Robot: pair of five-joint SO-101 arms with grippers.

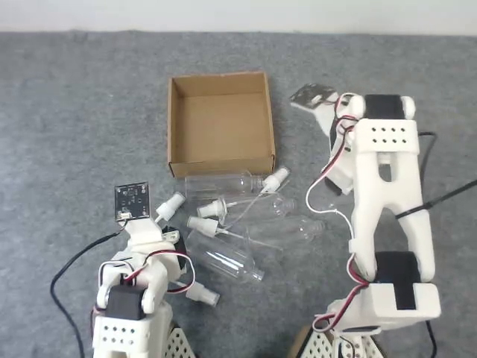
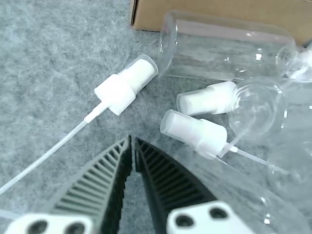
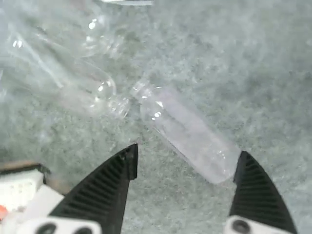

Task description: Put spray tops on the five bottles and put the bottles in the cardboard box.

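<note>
In the high view the cardboard box (image 1: 221, 165) stands in the upper centre of the frame. The clear bottles (image 1: 223, 257) lie on their sides in a loose heap just below it, in the middle, on the grey carpet (image 1: 74, 112). None of them is in the box yet. The left arm sits in the lower left corner, and the right arm runs along the right side.

The left gripper (image 2: 132, 141) has its jaws pressed nearly together, with only a thin slit between, and it pinches nothing. Just ahead of its tips lies a loose spray top (image 2: 124, 85), apart from the bottles, with its thin tube trailing back toward this arm.

The right gripper (image 3: 187, 152) is spread wide and is empty. An open-necked bottle (image 3: 187, 134) lies on the carpet directly ahead of it, within the span of the two jaws. Its long axis slants across the opening, and its neck points away and almost meets the neck of a neighbouring bottle.

In my judgement the top belongs to the left arm and this bottle to the right arm. The left jaws must open first. The right wrist probably needs a small turn, so that the jaws close across the width of the bottle and not along its length.
</note>
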